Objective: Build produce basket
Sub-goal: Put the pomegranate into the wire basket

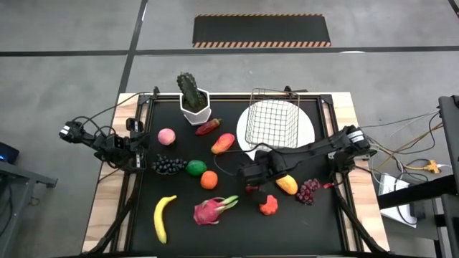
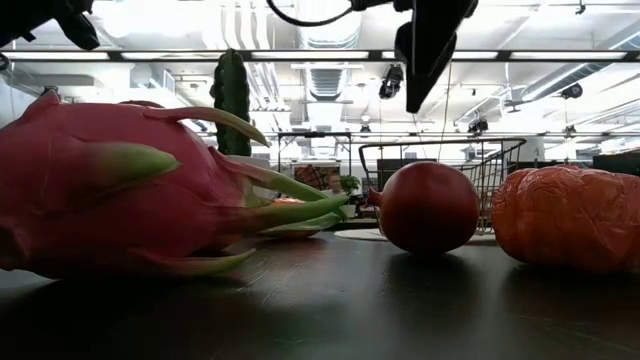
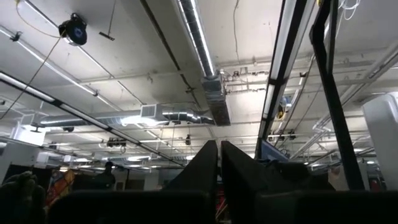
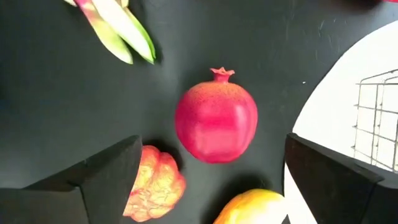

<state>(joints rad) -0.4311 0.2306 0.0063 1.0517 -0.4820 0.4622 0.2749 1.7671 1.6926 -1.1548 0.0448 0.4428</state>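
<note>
The right gripper (image 4: 211,180) is spread wide above the red pomegranate (image 4: 216,119), nothing held. The left gripper (image 3: 218,180) is shut at the table's left edge. The basket (image 1: 272,123) is seen on the white plate (image 1: 311,129).

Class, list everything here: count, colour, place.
basket: 1, silver, on plate
plate: 1, white, right
cactus: 1, green, white pot
red item: 1, dark, by cactus
peach: 1, pink, left
grapes: 2, dark, left and right
lime: 1, green, centre
orange: 1, orange, beside lime
mangoes: 2, orange, centre
banana: 1, yellow, left
dragon fruit: 1, pink, beside banana
pomegranate: 1, red, centre
lumpy fruit: 1, orange-red, right
left end effector: shut, left edge
right end effector: open, above pomegranate
</note>
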